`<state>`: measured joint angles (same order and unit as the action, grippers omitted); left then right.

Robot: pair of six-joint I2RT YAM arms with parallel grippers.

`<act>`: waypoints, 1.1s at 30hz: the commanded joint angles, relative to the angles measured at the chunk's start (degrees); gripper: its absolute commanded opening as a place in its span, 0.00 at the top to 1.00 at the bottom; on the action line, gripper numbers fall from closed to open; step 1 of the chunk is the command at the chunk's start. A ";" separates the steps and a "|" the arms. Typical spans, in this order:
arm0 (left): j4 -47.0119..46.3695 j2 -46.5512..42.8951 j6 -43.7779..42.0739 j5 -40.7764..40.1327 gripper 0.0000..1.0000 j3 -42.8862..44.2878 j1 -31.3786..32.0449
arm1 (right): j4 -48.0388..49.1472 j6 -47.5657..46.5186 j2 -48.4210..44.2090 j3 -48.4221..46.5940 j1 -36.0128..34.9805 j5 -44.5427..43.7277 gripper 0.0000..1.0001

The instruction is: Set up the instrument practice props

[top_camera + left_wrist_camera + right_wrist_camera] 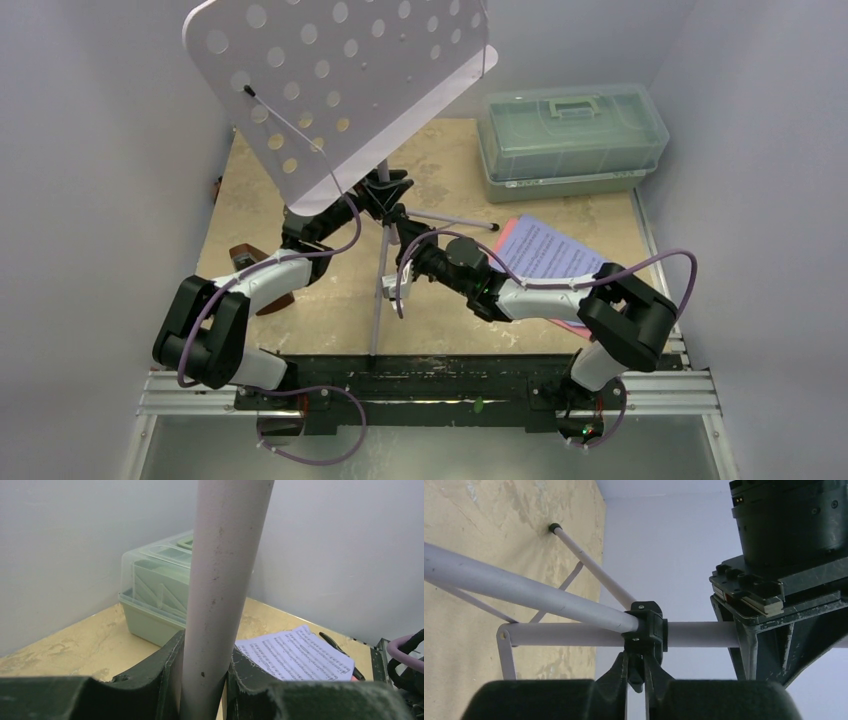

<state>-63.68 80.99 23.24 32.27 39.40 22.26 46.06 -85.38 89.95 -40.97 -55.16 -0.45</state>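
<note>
- Inside your left hand (pixel 205 672), the stand pole (pixel 225 555) is clamped.
- Your right hand (pixel 636 680) pinches the leg collar (pixel 646 627); next, probably turn its knob to tighten it.

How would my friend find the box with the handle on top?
Look at the tan table, then its far right corner. The green box sits there, behind the music sheets. Only it is see-through, with a lid and a carry handle.
</note>
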 commanded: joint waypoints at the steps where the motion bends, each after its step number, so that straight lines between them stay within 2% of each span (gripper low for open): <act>1: -6.66 -3.26 4.57 -2.03 1.00 2.56 0.55 | 3.36 10.79 -0.59 -1.10 0.31 -8.37 0.96; 6: -9.58 -1.85 6.85 0.92 1.00 3.19 0.29 | 1.97 34.07 -2.31 -3.94 0.31 -9.96 1.00; 9: -12.49 0.31 8.70 6.70 1.00 5.02 -0.61 | 0.10 55.51 -3.86 -5.50 0.32 -5.77 1.00; 12: -19.52 3.48 12.44 11.84 1.00 7.09 -2.02 | 4.14 73.82 -4.40 -4.44 0.31 -3.94 1.00; 15: -25.54 8.31 15.97 16.73 1.00 10.65 -2.31 | 10.16 86.89 -2.90 -2.63 0.33 -0.70 1.00; 18: -34.34 13.14 23.84 21.96 1.00 15.38 -2.40 | 14.06 98.76 -1.59 -1.57 0.39 -2.13 1.00; 21: -36.08 16.55 25.99 25.15 1.00 19.30 -2.32 | 15.15 106.77 -1.48 -0.76 0.40 -6.38 1.00; 24: -34.54 19.22 26.01 28.06 1.00 22.22 -2.39 | 16.89 111.24 -0.56 -0.53 0.57 -6.70 0.99; 28: -36.40 21.31 27.00 29.11 1.00 21.99 -3.06 | 16.51 110.06 -1.12 -1.04 0.58 -5.05 0.96; 33: -38.06 21.44 24.88 30.84 1.00 17.85 -4.75 | 16.55 108.14 -0.37 -0.71 0.58 -5.38 0.97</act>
<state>-86.04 102.32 46.46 61.73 58.59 17.74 56.62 18.87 89.10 -40.82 -52.12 -12.56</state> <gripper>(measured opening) 0.221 0.053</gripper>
